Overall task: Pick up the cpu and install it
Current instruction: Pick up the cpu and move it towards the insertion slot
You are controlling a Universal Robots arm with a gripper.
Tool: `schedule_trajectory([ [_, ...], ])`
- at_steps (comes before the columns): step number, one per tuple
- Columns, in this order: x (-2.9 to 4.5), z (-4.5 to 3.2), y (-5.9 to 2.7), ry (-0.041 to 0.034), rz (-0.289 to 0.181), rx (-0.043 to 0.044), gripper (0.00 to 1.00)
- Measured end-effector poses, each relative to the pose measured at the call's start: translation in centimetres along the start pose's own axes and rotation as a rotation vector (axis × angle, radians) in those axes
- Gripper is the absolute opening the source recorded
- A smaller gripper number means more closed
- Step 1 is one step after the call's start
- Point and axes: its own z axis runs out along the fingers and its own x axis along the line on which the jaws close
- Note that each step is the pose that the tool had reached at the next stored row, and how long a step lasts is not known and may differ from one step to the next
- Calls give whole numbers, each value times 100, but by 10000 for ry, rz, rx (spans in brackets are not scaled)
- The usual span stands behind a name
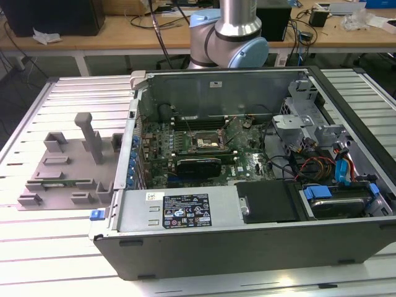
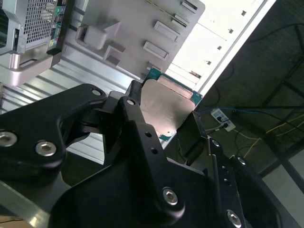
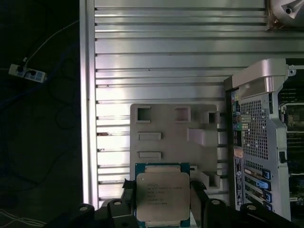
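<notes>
Though partly cropped, cpu [image 3: 163,199] within claw [image 3: 162,189]

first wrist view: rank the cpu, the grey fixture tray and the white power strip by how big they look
1. grey fixture tray
2. cpu, which looks larger because it sits nearest the camera
3. white power strip, clearly the smallest

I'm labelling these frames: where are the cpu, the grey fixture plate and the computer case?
cpu [image 3: 163,194]: first wrist view, middle of its metal top.
grey fixture plate [image 3: 164,124]: first wrist view, a bare flat patch.
computer case [image 1: 260,244]: exterior view, its near side wall.
</notes>
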Motion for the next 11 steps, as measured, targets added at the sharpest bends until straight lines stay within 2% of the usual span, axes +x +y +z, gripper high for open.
schedule_trajectory([
  [3, -3, -57, 2, -1, 0, -1, 55],
  [8, -8, -60, 3, -1, 0, -1, 55],
  [11, -47, -58, 4, -1, -1, -1, 55],
])
